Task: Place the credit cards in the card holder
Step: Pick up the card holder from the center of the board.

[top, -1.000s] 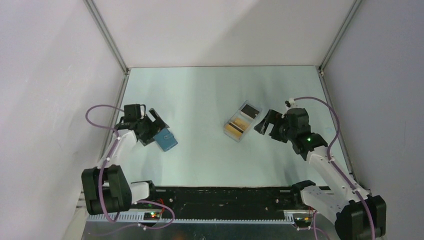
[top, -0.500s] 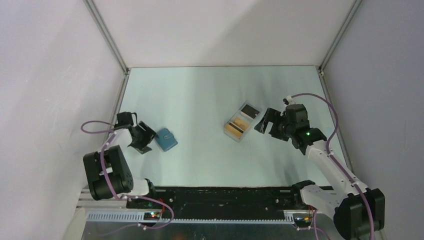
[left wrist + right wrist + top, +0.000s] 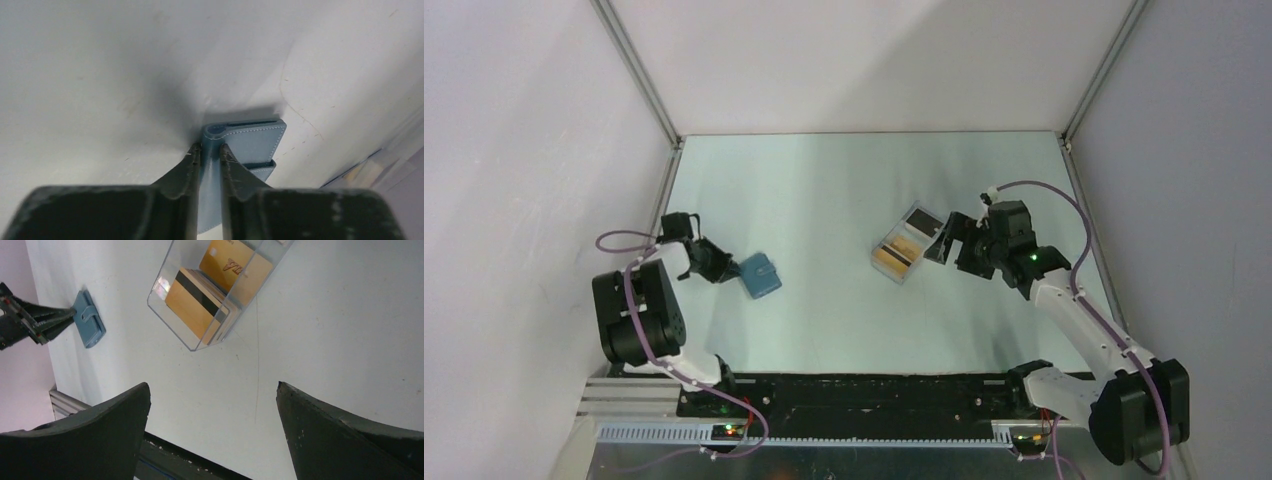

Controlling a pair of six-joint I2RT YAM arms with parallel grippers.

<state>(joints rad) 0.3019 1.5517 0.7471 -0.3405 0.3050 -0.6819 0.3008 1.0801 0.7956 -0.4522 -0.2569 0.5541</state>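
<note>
The blue card holder [image 3: 762, 276] lies on the table at the left. My left gripper [image 3: 727, 266] is shut on its near edge. In the left wrist view both fingers pinch a blue flap [image 3: 210, 146] of the card holder [image 3: 255, 140], which lies flat on the table. The credit cards [image 3: 900, 254] sit in a clear tray at centre right: yellow-orange ones with a dark stripe [image 3: 197, 305] and a black one [image 3: 923, 219]. My right gripper [image 3: 943, 246] hovers just right of the tray, open and empty [image 3: 212, 385].
The clear compartmented tray [image 3: 162, 282] lies at an angle on the pale table. White walls with metal frame posts [image 3: 639, 75] close in the left, back and right sides. A black rail [image 3: 874, 390] runs along the near edge between the arm bases.
My left gripper went from open beside the card holder to shut on its edge, and the left arm came down. My right gripper crept left toward the tray.
</note>
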